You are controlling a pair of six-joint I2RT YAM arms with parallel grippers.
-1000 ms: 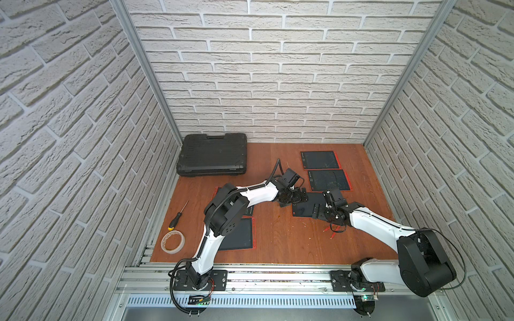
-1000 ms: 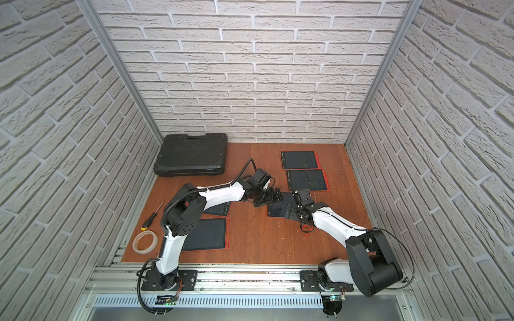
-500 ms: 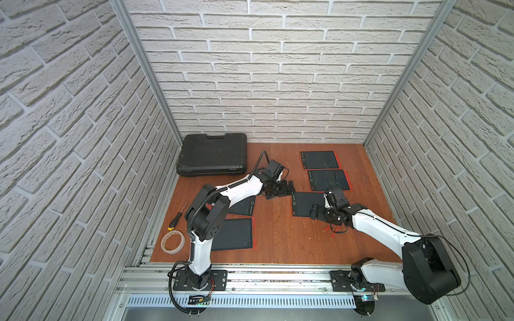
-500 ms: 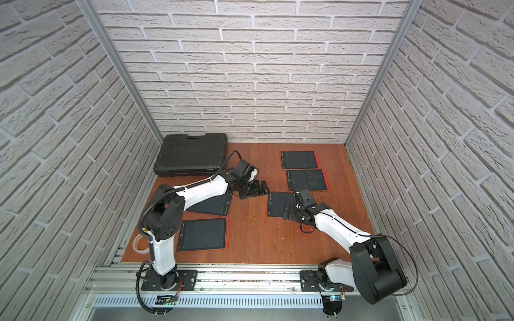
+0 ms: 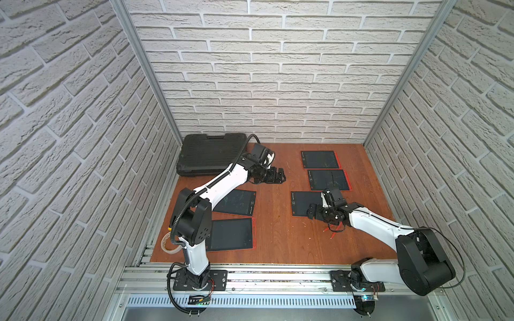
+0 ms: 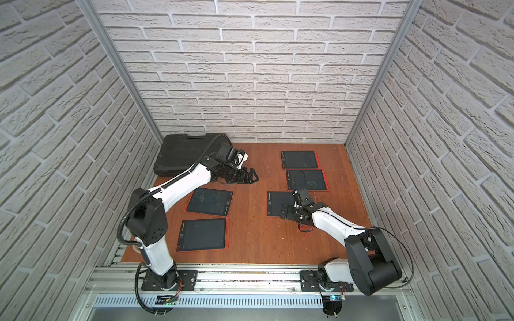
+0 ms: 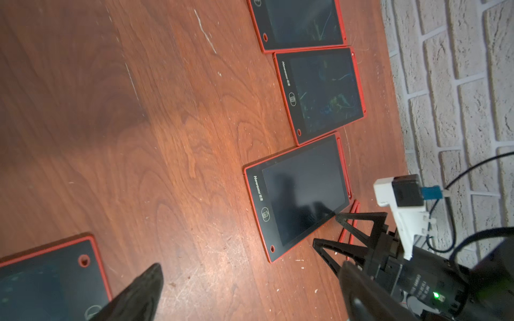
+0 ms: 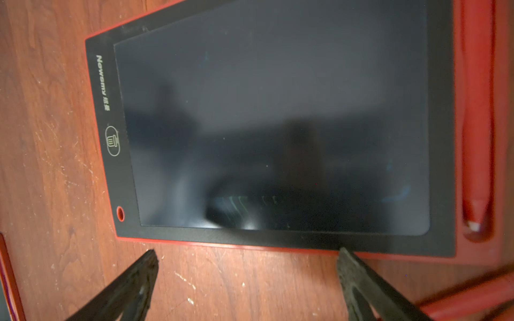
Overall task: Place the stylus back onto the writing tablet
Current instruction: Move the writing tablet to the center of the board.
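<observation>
The writing tablet (image 8: 272,125), black with a red rim, lies flat on the wooden table (image 5: 278,236) and shows in both top views (image 5: 303,201) (image 6: 278,201). A red stylus (image 8: 477,125) lies in the tray along its right side, also seen in the left wrist view (image 7: 344,166). My right gripper (image 8: 247,253) stands open just off the tablet's near edge with nothing between its fingers (image 5: 317,204) (image 7: 325,229). Farther back left, my left gripper (image 5: 279,178) (image 7: 250,271) hangs open and empty above bare wood.
Two loose red styluses (image 5: 333,233) (image 8: 467,301) lie on the table beside my right wrist. Several other tablets lie around: two behind (image 5: 319,159) (image 5: 328,180) and two at the left (image 5: 236,203) (image 5: 230,234). A black case (image 5: 211,158) sits back left, a tape roll (image 5: 168,244) front left.
My left arm has swung away from the tablet toward the back left. The right gripper has stayed near the tablet's edge and opened a little wider.
</observation>
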